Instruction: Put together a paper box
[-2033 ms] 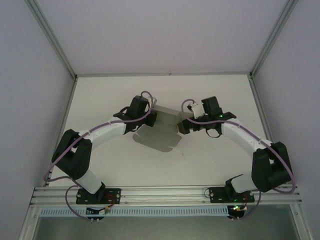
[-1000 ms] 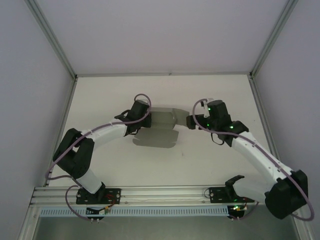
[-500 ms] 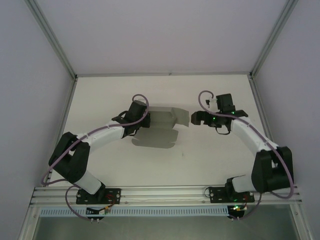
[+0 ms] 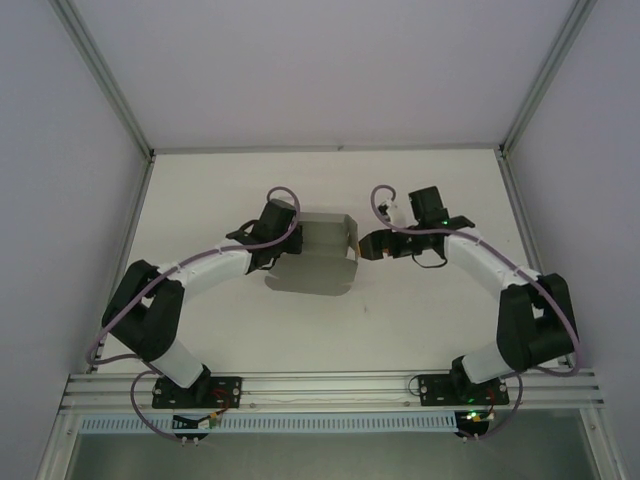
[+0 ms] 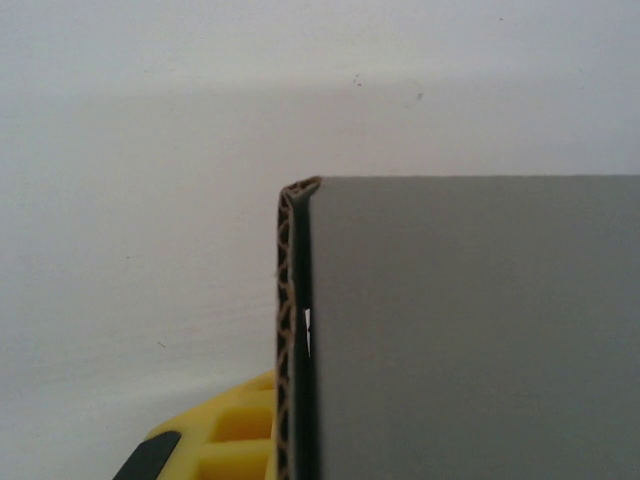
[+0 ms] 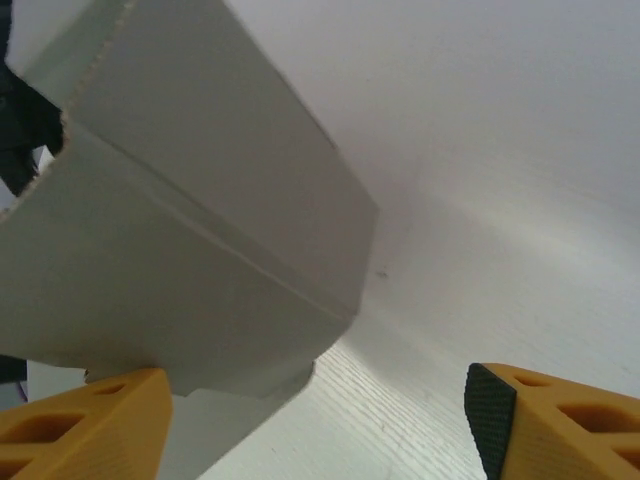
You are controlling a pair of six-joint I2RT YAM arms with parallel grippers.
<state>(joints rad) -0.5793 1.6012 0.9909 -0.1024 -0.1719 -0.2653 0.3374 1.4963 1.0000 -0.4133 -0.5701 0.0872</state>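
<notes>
paper box (image 4: 320, 252) on white table (image 4: 420, 320), right gripper (image 4: 367, 246) just beside it

On my left wrist feed, the grey corrugated cardboard box (image 5: 470, 330) runs off the right and bottom edges, and I get one yellow plastic gripper finger (image 5: 230, 445) cropped at the bottom.

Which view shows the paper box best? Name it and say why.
Top external: most of the paper box shows, flaps partly folded up. The left wrist gives one grey panel and its corrugated edge; the right wrist, creased panels close up.
</notes>
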